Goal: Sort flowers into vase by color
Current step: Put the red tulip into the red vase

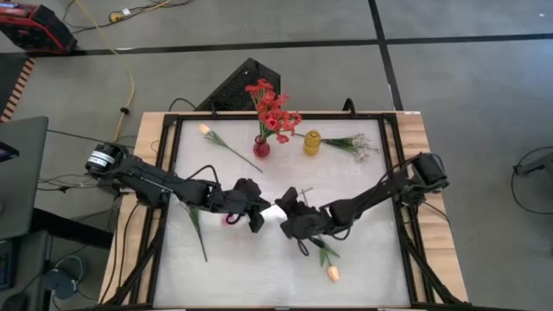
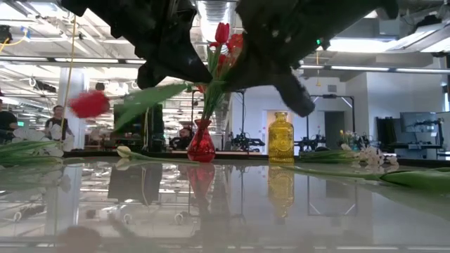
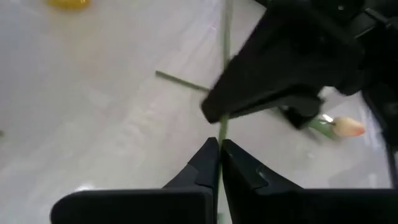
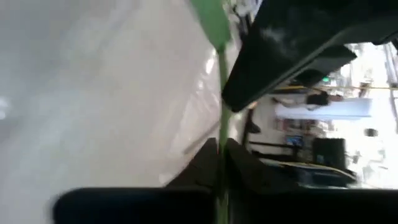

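A red tulip (image 2: 89, 103) with a long green stem and a leaf (image 2: 151, 98) hangs in the air above the table's middle, its bloom (image 1: 229, 220) toward the left. My left gripper (image 1: 257, 220) and my right gripper (image 1: 287, 216) face each other tip to tip, both shut on its stem. Near the far edge, a red vase (image 1: 261, 147) stands with several red flowers (image 1: 272, 108) in it. A yellow vase (image 1: 312, 142) stands to its right. White sprigs (image 1: 359, 145) lie beside it. My left gripper (image 3: 219, 152) pinches the tulip's thin stem (image 3: 222, 127) between its two fingers, coming slanted down from the table's left. The stem runs along the fingers and on toward the other gripper. The tulip is lifted clear of the table. My right gripper (image 4: 221, 149) pinches the same stem (image 4: 222, 118) between its two fingers, slanted down from the table's right, at a point past the leaf (image 4: 211, 22). The stem lies along the fingers and stretches straight ahead to the left gripper.
A pale peach tulip (image 1: 207, 131) lies at the far left of the white mat, and another (image 1: 332, 273) lies near the front edge, right of centre. A green stem with a leaf (image 1: 197, 229) lies on the left. People stand in the room beyond (image 2: 56, 119).
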`<state>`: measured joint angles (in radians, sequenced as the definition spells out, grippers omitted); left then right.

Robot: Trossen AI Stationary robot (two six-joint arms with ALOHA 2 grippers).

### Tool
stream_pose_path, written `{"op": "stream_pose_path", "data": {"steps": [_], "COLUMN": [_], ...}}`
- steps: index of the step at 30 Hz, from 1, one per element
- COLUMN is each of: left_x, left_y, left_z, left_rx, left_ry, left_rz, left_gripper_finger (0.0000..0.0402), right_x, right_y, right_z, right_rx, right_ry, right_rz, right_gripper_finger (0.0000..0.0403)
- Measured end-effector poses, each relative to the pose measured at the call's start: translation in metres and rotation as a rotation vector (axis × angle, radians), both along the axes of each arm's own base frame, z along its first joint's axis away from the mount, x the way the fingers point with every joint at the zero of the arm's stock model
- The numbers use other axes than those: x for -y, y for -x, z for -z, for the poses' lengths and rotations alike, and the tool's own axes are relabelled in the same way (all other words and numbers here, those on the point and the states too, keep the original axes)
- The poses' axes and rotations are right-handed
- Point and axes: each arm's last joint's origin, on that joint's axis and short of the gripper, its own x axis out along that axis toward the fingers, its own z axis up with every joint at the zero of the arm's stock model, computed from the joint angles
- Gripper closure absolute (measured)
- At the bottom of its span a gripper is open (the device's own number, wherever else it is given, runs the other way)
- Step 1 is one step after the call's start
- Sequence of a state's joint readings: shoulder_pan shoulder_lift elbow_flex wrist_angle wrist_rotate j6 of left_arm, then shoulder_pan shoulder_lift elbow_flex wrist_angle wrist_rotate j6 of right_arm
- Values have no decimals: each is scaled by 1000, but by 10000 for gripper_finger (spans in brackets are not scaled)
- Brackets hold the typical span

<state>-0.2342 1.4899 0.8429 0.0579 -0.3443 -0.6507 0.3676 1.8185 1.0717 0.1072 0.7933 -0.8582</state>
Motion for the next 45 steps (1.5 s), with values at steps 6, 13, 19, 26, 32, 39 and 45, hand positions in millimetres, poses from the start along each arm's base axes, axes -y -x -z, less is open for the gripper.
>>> {"op": "stream_pose_path", "data": {"steps": [6, 13, 19, 26, 32, 39, 45], "left_x": [-1, -14, -34, -46, -34, -21, -14], "left_y": [0, 13, 22, 21, 3, -33, -54], "left_z": [-4, -34, -30, -3, -7, -12, -27], "left_rx": [8, 29, 78, 407, 608, 635, 671], "left_ry": [-128, -476, -588, -431, -516, -552, -602], "left_rz": [35, -68, -122, -9, 104, 125, 143], "left_gripper_finger": [366, 327, 322, 322, 313, 247, 205], "right_x": [4, 21, 33, 49, 61, 63, 67], "right_y": [13, 46, 92, 135, 135, 116, 105], "right_z": [-5, -31, -52, -56, -50, -44, -39], "right_rx": [-82, -63, 212, 697, 919, 988, 988], "right_ry": [-282, -636, -858, -1081, -1150, -1134, -1147], "right_rz": [-29, -116, -374, -576, -527, -505, -477], "right_gripper_finger": [378, 378, 378, 378, 377, 377, 377]}}
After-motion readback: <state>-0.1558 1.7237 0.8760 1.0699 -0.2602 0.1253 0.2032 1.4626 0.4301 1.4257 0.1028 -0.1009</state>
